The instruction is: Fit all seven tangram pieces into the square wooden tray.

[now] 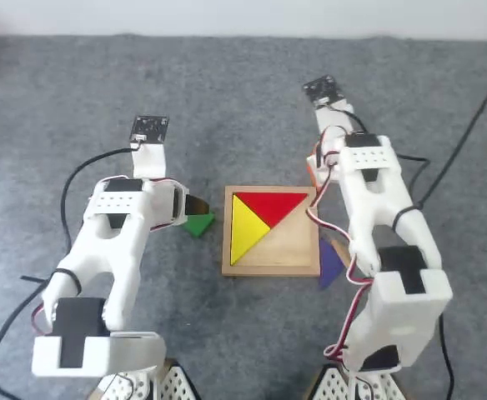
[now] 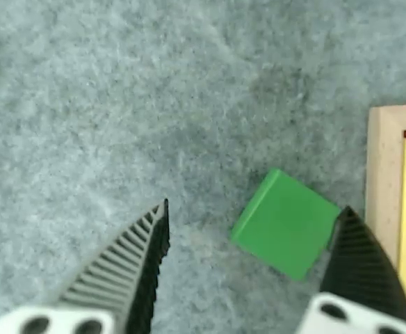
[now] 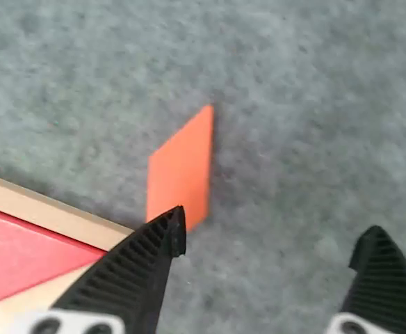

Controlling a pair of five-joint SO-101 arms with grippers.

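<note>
On our grey felt table (image 1: 227,100), we are holding the left pincer (image 2: 255,209) spread over a green square piece (image 2: 286,223) beside the square wooden tray (image 2: 382,174), risking skewing it by squeezing off-centre.

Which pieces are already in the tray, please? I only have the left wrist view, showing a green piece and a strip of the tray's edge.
Observer: Two large triangles, the red triangle and the yellow triangle, lie in the wooden tray; the rest of its floor is bare wood.
Operator: Thank you. Is anything on the tray's far side from my green piece?
Observer: Yes, a blue piece lies on the carpet beside that side.
Operator: And where is the right arm?
Observer: Its jaws stand open by an orange piece on the carpet, just outside a tray corner.
</note>
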